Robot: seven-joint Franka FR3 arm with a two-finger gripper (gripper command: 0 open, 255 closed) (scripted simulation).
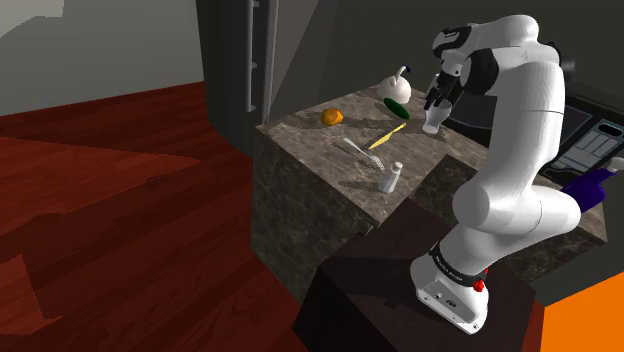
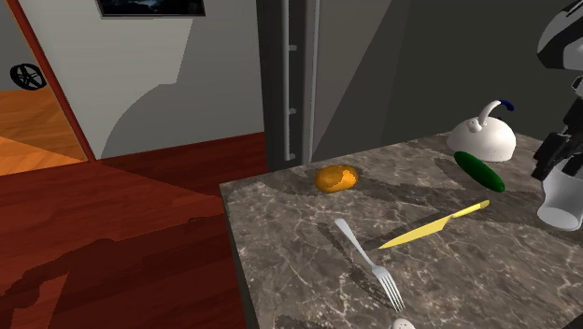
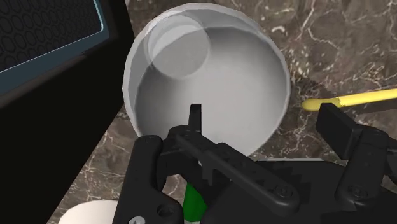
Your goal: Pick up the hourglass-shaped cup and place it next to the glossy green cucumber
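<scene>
Gripper is wide: in the wrist view the fingers stand well apart, with the cup's rim at their tips. One finger is clear of the rim, so nothing is clasped. The arm reaches out from the stand and the hand points down at the cup. The cup is pale grey-white with a pinched waist. It stands upright on the marble counter directly under the hand. It is near the green cucumber, toward the second exterior view's lower right of it and not touching. A white kettle with a dark-tipped handle sits just beside the cucumber on its far side. A yellow knife lies flat near the cucumber on its near side, one end toward the cup. A grey fork lies beyond the knife, farther from the cucumber. An orange-brown lump sits well apart from the cucumber, toward the second exterior view's left. A small white shaker is the farthest thing from the cucumber, on the stand's side of the counter. A dark stovetop borders the counter past the cup, on the side away from the cucumber.
</scene>
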